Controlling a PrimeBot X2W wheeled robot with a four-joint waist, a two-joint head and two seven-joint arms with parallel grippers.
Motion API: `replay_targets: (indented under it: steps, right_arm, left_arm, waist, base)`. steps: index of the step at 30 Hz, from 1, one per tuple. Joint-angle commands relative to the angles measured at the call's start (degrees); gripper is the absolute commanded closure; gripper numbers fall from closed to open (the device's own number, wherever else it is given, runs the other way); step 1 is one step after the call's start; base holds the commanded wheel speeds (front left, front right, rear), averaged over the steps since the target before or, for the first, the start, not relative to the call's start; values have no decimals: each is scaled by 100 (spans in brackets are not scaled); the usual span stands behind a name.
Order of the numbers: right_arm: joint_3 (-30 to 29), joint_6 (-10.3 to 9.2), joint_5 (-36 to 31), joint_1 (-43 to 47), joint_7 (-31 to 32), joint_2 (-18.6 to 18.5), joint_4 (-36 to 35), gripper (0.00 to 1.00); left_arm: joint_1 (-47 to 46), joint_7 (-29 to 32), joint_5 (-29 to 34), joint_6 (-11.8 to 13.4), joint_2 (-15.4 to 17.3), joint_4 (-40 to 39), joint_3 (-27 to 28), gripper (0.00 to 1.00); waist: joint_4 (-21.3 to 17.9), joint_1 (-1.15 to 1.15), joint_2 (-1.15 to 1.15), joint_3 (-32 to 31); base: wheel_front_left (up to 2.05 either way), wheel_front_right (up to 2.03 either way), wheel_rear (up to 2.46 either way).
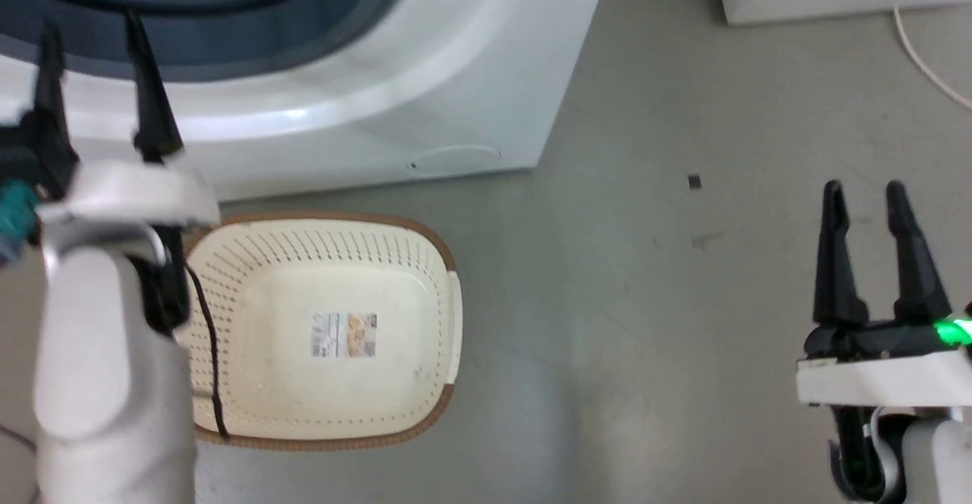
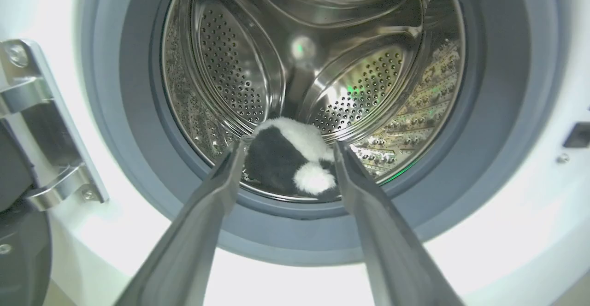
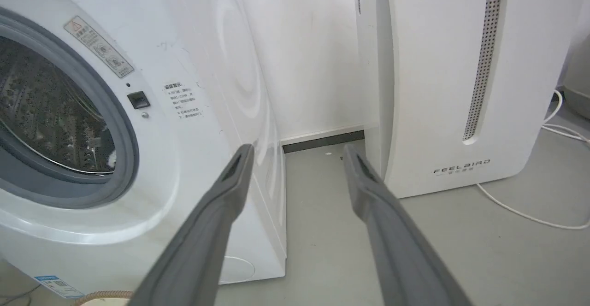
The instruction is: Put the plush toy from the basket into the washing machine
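The black-and-white plush toy (image 2: 295, 161) lies at the front bottom of the steel drum inside the washing machine (image 2: 507, 232). My left gripper (image 2: 288, 151) is open just outside the grey porthole gasket, its fingers apart on either side of the toy with nothing between them. From the head, the left gripper (image 1: 95, 48) points at the washing machine (image 1: 395, 94). The cream basket (image 1: 425, 253) sits on the floor below the machine with just a label on its bottom. My right gripper (image 1: 866, 204) stands open over bare floor at the right, holding nothing.
A white FEELBIRD appliance (image 3: 461, 89) stands right of the washer, with a white cable (image 3: 521, 209) trailing on the grey floor. The door hinge (image 2: 41, 121) is left of the porthole. A narrow gap of floor runs between washer and appliance.
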Motion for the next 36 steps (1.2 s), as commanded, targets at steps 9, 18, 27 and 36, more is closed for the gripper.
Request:
replay_targets:
  steps: [9, 18, 27, 36]
  right_arm:
    - [82, -4, -436, 643, -25, -4, 71, 0]
    - [-46, -4, -623, 1141, -25, -4, 174, 0]
    - [-49, -4, -734, 1674, -25, -4, 234, 0]
    - [-2, -4, -813, 1856, -25, -4, 210, 0]
  left_arm:
    - [1978, -29, 369, 133, -451, -646, -238, 0]
    - [3203, -29, 496, 463, -610, -979, -440, 0]
    - [4048, -29, 342, 391, -675, -1417, -728, 0]
    - [4479, -29, 293, 277, -690, -1398, -842, 0]
  waist:
    - [381, 0, 0, -1404]
    - [553, 0, 0, -2128]
    - [744, 0, 0, -2601]
    - [947, 0, 0, -2791]
  base:
    - [0, 0, 0]
    - [0, 0, 0]
    - [0, 0, 0]
    - [0, 0, 0]
